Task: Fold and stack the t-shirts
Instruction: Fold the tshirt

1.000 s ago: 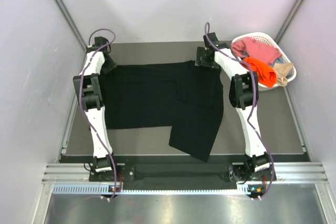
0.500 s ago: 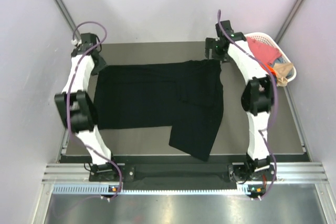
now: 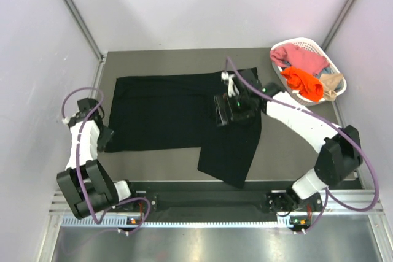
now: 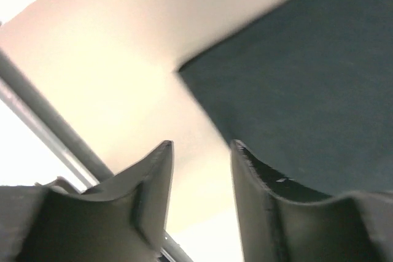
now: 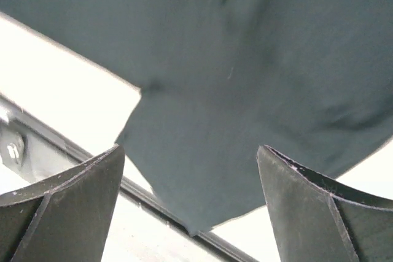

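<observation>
A large black t-shirt (image 3: pixel 166 111) lies spread flat on the table, with one flap reaching down to the front edge. My left gripper (image 3: pixel 108 141) hovers at the shirt's near-left corner; in its wrist view the gripper (image 4: pixel 202 145) is open and empty over bare table, the shirt corner (image 4: pixel 295 90) just ahead of its fingertips. Over the shirt's right half hangs my right gripper (image 3: pixel 220 113). Its wrist view shows it (image 5: pixel 190 148) wide open above the black cloth (image 5: pixel 245 59), holding nothing. Pink (image 3: pixel 301 58), orange (image 3: pixel 302 82) and beige (image 3: pixel 331 84) t-shirts sit in the basket.
The white slatted basket (image 3: pixel 279 47) stands at the back right corner of the table. A metal rail (image 3: pixel 215 200) runs along the front edge by the arm bases. Grey walls close in on the left, back and right.
Both arms have left the shirt's far corners. The left one swung back to the near-left corner, the right one moved forward over the shirt's right half. The shirt lies unchanged.
</observation>
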Robot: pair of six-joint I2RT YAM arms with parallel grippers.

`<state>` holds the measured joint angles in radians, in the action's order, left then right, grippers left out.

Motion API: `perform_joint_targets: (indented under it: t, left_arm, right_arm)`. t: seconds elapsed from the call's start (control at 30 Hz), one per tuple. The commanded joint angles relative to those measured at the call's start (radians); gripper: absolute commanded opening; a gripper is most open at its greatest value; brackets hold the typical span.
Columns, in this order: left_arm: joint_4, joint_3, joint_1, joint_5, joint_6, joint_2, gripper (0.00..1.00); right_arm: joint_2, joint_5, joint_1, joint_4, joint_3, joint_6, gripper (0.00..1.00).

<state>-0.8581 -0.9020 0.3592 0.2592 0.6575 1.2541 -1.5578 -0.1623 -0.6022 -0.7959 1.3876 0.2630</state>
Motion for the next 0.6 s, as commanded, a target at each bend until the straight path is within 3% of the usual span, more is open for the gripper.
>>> perform_joint_targets:
  t: [0.0,0.23,0.57]
  left_arm:
    - [0.033,0.046,0.069,-0.044,0.048,-0.044,0.5]
    - [0.182,0.112,0.132,-0.182,0.059,0.016,0.5]
    - [0.214,0.141,0.144,-0.141,0.091,0.106,0.47]
  right_arm:
    - [0.113,-0.098,-0.025,0.115,-0.149,0.012,0.89]
    - [0.24,-0.094,-0.038,0.11,-0.312,-0.037,0.89]
    - [0.326,-0.097,-0.039,0.129,-0.397,-0.016,0.9]
